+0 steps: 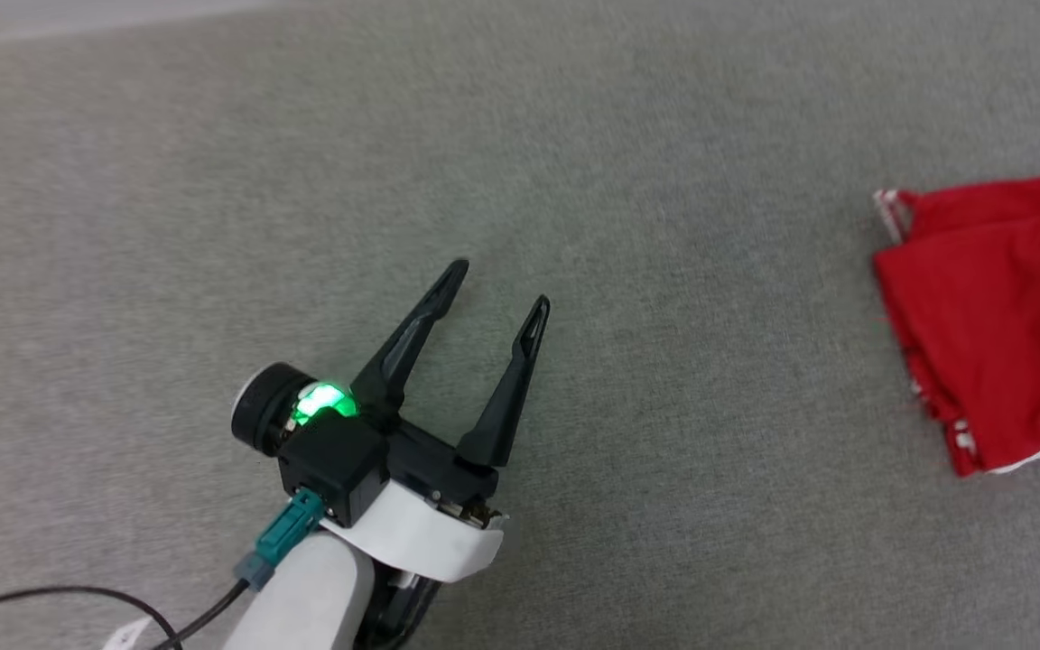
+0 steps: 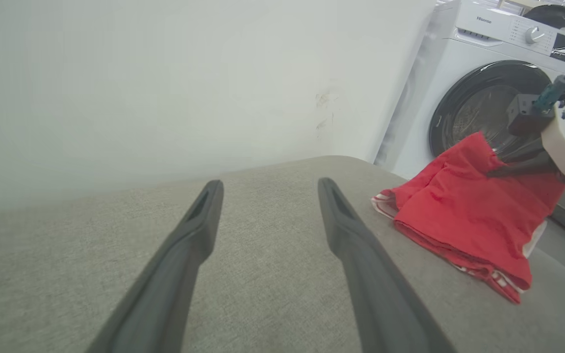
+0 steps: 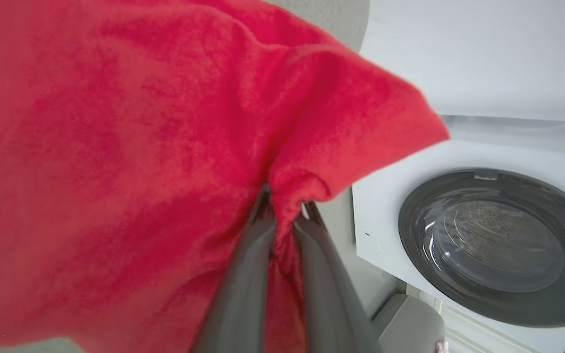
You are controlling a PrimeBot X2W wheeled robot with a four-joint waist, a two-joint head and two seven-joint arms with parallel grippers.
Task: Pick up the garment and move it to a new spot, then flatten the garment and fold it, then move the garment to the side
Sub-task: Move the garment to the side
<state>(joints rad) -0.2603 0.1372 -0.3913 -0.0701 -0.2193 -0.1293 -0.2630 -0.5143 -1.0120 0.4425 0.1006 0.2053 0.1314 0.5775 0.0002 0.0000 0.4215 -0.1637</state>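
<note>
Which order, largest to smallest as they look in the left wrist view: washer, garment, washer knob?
1. washer
2. garment, close behind; it lies nearer the camera, so it looks bigger than it is
3. knob, by far the smallest

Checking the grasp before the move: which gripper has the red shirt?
The right gripper, pinched shut on a fold of the garment. The left gripper stands open above the grey surface, apart from it.

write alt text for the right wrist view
The right gripper is shut on a bunched fold of the red garment, which spreads across the left and top of the frame. To the right stands a white washing machine with a dark round door.
</note>
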